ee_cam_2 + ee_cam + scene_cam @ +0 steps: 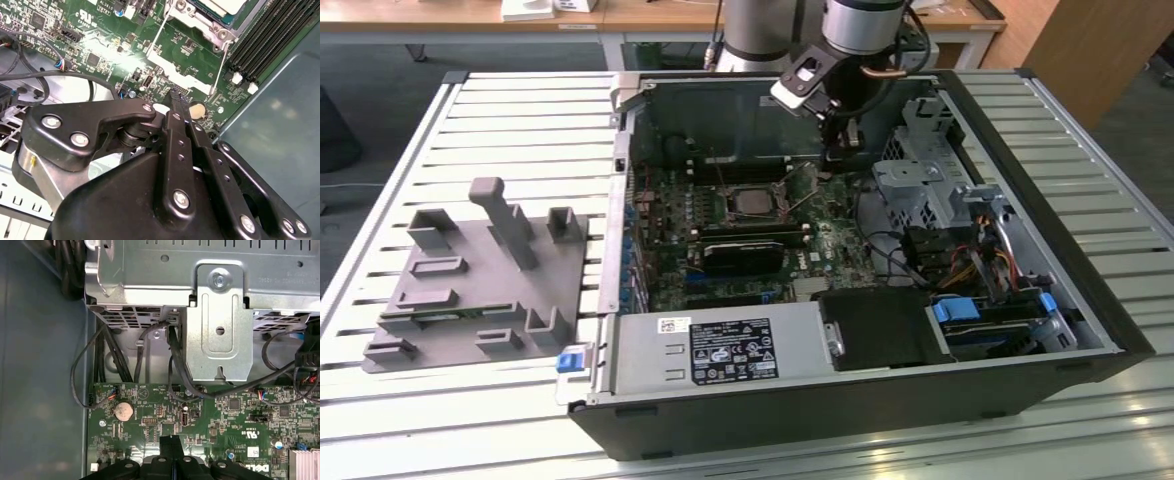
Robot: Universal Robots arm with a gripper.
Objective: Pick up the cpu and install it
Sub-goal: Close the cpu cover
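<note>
Exterior view: an open computer case (1110, 330) lies on a white slatted tabletop (520, 120), and the arm reaches down into it from the far side. The gripper (838, 150) hangs inside near the case's far wall, just to the exterior view's right of the socket. A folded steel drive cage (914, 180) stands close on its other side, so room there is tight. The cpu (750, 203) lies flat in the socket on the green motherboard (834, 235). It is a dull grey square inside a bright metal frame, apart from the gripper. A dark rectangular block (744, 255) sits just beside the socket on the near side, and a labelled grey metal box (707, 350) fills the near corner. A grey plastic fixture (467, 285) with upright posts stands on the tabletop, well apart on the exterior view's left.

In the second wrist view the matte black fingers (170, 135) are pressed together with nothing between them. Their tip is over the board near a round coin cell (196, 110); whether it touches the board I cannot tell. The cpu's pale top (222, 4) shows within its frame, with thin wire levers alongside and black memory slots (265, 35) beyond. A smooth blue-grey case wall (280, 130) runs along the board's edge. In the first wrist view black cables (80, 370) loop down from a steel bracket (217, 330) onto the board.
</note>
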